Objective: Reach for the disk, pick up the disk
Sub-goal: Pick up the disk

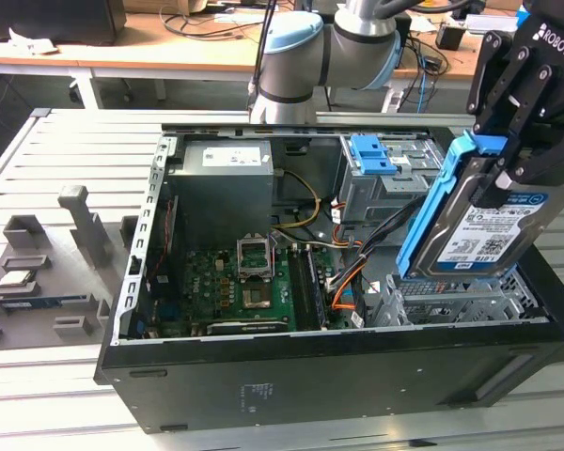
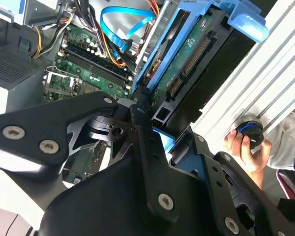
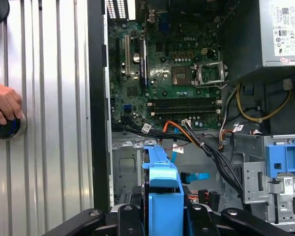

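Slatted metal workbench [image 1: 66, 141] fills the scene, w/ wooden desks and loose cables behind it in the exterior view. Biggest item on it: open black computer case [image 1: 291, 376], side panel off, lying flat. Inside, green motherboard [image 1: 230, 287] w/ an empty CPU socket, grey power supply [image 1: 227, 183] toward the far wall, a metal drive cage [image 1: 395, 193] carrying a bare blue plastic bracket [image 1: 373, 155], plus orange, yellow and black cable runs between them. Grey-and-blue robot arm [image 1: 305, 56] stands behind the case. Its black gripper [image 1: 496, 174] sits at the exterior view's right, above the case's near corner, fingers clamped on the disk [image 1: 484, 235]: silver-grey drive w/ white-and-blue barcode label and blue rail frame, held tilted and lifted clear above the slotted metal bay [image 1: 451, 301] below it, not touching the case as far as can be seen. In both wrist views the blue frame runs out from between the black fingers [image 3: 125, 221]; second wrist view shows the drive's connector edge [image 2: 187, 61] and green circuit underside. Grey fixture blocks [image 1: 80, 221] stand on the bench at the exterior view's left, w/ a small square silver chip [image 1: 17, 279] resting in one. A person's hand [image 3: 4, 103] rests on a round black-and-blue knob [image 3: 7, 127] on the bench beside the case.
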Robot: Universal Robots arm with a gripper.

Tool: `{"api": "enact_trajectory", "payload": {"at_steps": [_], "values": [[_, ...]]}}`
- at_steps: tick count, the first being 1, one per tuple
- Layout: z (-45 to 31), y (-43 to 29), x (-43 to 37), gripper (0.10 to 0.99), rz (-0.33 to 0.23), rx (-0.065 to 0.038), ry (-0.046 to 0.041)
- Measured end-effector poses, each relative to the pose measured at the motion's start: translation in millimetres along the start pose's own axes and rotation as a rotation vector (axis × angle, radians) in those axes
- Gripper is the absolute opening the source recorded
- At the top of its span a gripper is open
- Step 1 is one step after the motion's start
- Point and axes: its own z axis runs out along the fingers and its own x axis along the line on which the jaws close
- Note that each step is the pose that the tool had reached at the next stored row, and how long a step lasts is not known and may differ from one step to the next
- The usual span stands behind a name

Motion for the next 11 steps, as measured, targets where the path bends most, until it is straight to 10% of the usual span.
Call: {"api": "enact_trajectory", "payload": {"at_steps": [11], "values": [[2.3,-0.4,0.1,0.369,0.0,0.0,-0.0001]]}}
